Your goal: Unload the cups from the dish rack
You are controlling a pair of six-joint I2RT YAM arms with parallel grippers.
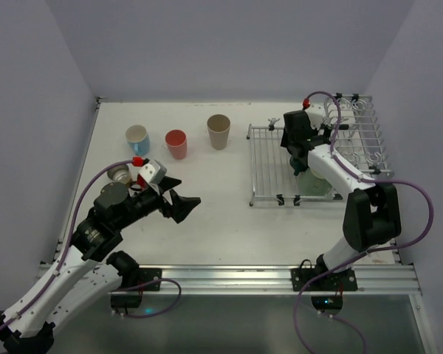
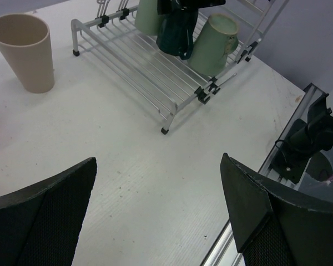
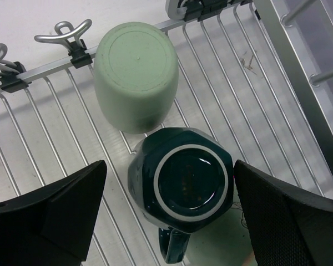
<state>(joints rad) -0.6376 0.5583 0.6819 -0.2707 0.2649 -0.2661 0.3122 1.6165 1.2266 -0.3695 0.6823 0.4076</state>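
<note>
Closing that wide-open, empty right hand (image 3: 169, 166) around the upturned teal mug (image 3: 180, 185) on the dish rack (image 3: 238, 66), by the far right corner of the worktop (image 1: 207, 221), could totally knock the green cup (image 3: 136, 75) just beside it.

Dish rack (image 1: 269, 166) sits right-rear on table (image 1: 221, 221). Left of it, a row across the rear: left cup (image 1: 137, 139), middle cup (image 1: 176, 144), right cup (image 1: 218, 131). In rack: tumbler (image 3: 136, 75) rearward, mug (image 3: 180, 185) just before it.

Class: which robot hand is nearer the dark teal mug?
Right. The right hand straddles the dark teal mug from above; the left hand is far off, over the table.
</note>
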